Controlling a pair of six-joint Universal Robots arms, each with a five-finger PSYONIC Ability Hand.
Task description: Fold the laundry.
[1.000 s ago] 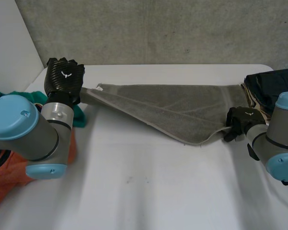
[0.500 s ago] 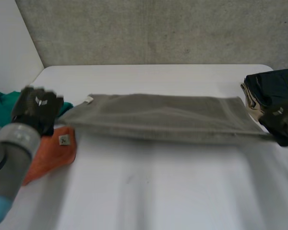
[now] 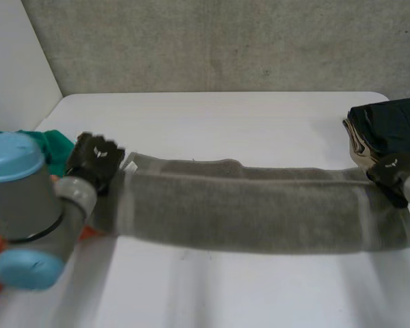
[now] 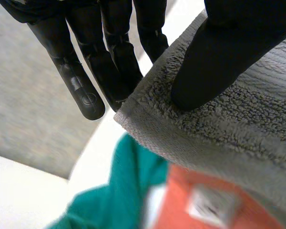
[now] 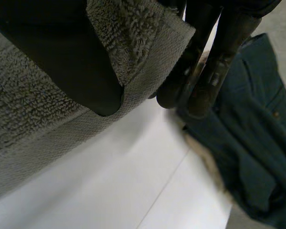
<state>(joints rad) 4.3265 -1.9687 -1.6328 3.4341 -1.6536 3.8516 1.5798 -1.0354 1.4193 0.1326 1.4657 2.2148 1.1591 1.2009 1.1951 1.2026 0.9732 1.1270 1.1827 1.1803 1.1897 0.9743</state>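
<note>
both hands pinch the grey towel (image 3: 246, 205), thumb against fingers: left hand (image 3: 96, 158) at its left corner, right hand (image 3: 394, 174) at the right, towel stretched over the table (image 3: 225, 113). i'd hold tension even and lay it flat, clear of the dark stack (image 3: 393, 123) behind.

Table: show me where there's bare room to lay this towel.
Bare table lies between the towel and the wall, and between towel and near edge. Crowded: teal cloth and orange cloth at the left end, dark clothes at the right.
</note>
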